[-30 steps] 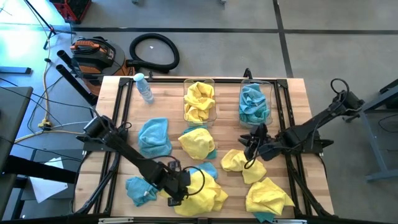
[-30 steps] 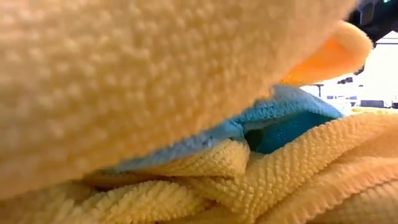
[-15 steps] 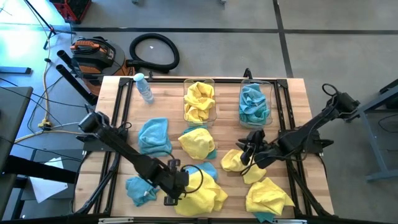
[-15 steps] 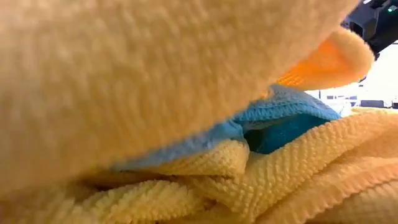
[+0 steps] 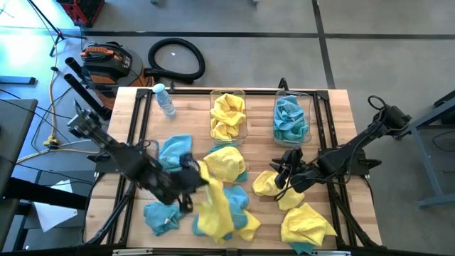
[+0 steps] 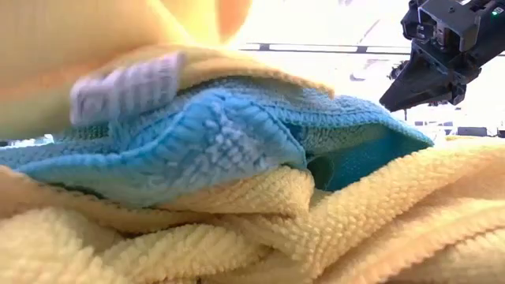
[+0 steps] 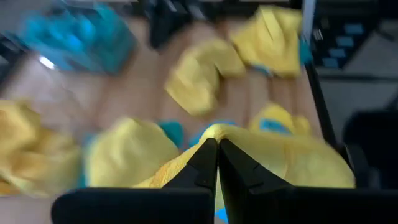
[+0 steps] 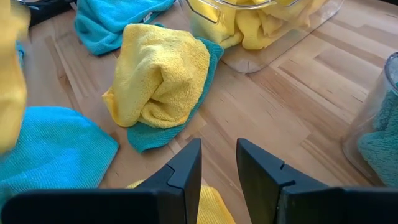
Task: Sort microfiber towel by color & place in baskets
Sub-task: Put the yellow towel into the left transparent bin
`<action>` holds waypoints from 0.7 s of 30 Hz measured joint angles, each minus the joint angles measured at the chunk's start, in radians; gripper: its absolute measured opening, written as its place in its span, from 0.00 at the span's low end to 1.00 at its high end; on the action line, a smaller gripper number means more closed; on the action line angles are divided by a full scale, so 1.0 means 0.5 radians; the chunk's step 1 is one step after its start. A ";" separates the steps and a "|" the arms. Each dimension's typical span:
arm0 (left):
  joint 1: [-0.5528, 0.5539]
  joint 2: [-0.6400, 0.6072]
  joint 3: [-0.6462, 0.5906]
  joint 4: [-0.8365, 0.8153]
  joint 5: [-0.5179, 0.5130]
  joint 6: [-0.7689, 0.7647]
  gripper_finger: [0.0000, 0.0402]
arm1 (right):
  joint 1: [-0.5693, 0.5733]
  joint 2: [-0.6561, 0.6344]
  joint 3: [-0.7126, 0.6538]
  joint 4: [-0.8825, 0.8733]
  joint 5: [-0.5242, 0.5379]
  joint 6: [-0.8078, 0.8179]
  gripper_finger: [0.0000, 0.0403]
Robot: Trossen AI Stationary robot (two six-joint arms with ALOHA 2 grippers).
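My left gripper (image 5: 196, 173) is shut on a yellow microfiber towel (image 5: 213, 206), raised above the near-middle pile where teal towels (image 5: 242, 213) lie. My right gripper (image 5: 279, 176) hovers open over a yellow towel (image 5: 266, 184) right of centre; bare wood shows between its fingers (image 8: 217, 163). At the far edge stand the two clear baskets. One (image 5: 227, 116) holds yellow towels, the other (image 5: 291, 119) teal ones. Loose on the table lie a teal towel (image 5: 176, 156), a yellow towel on a teal one (image 5: 225, 162), a teal one (image 5: 159, 217) and a yellow one (image 5: 306, 225). My left gripper pinches a bunched upper fold of the yellow towel (image 7: 214, 132) between its two shut fingers. The fingers come slanting down from the table's left side. The towel hangs below them, stretched toward the pile; whether its lower end (image 5: 215, 229) is clear of the teal towels I cannot tell.
A small clear bottle with a blue cap (image 5: 165, 100) stands at the far left of the table. Black rails (image 5: 139, 135) run along the table's sides. In the low view a teal towel (image 6: 213, 134) lies on yellow ones (image 6: 331, 229) right before the lens.
My left gripper has risen and drawn back toward the table's left and far side, pulling the yellow towel up off the near pile. The teal towel beneath it has come uncovered. My right gripper has stayed nearly still, over the yellow towel.
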 joint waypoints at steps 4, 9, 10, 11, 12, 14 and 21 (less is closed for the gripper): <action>0.119 -0.168 0.000 0.050 -0.138 0.217 0.00 | 0.000 0.000 0.000 0.000 -0.001 -0.001 0.23; 0.394 -0.292 0.000 0.293 -0.130 0.601 0.00 | 0.000 0.000 0.000 -0.006 -0.001 -0.008 0.23; 0.458 -0.311 0.000 0.359 -0.104 0.682 0.00 | 0.000 0.000 0.000 -0.006 -0.001 -0.009 0.23; 0.518 -0.329 0.000 0.430 -0.079 0.761 0.00 | 0.000 0.000 0.000 -0.006 -0.001 -0.008 0.23; 0.579 -0.345 0.000 0.509 -0.051 0.840 0.00 | 0.000 -0.001 0.000 -0.006 -0.001 -0.009 0.23; 0.708 -0.378 0.000 0.666 -0.011 0.988 0.00 | 0.000 -0.001 0.000 -0.006 -0.001 -0.022 0.23; 1.178 -0.436 0.002 1.011 0.050 1.389 0.00 | 0.000 -0.001 0.000 -0.009 -0.001 -0.053 0.23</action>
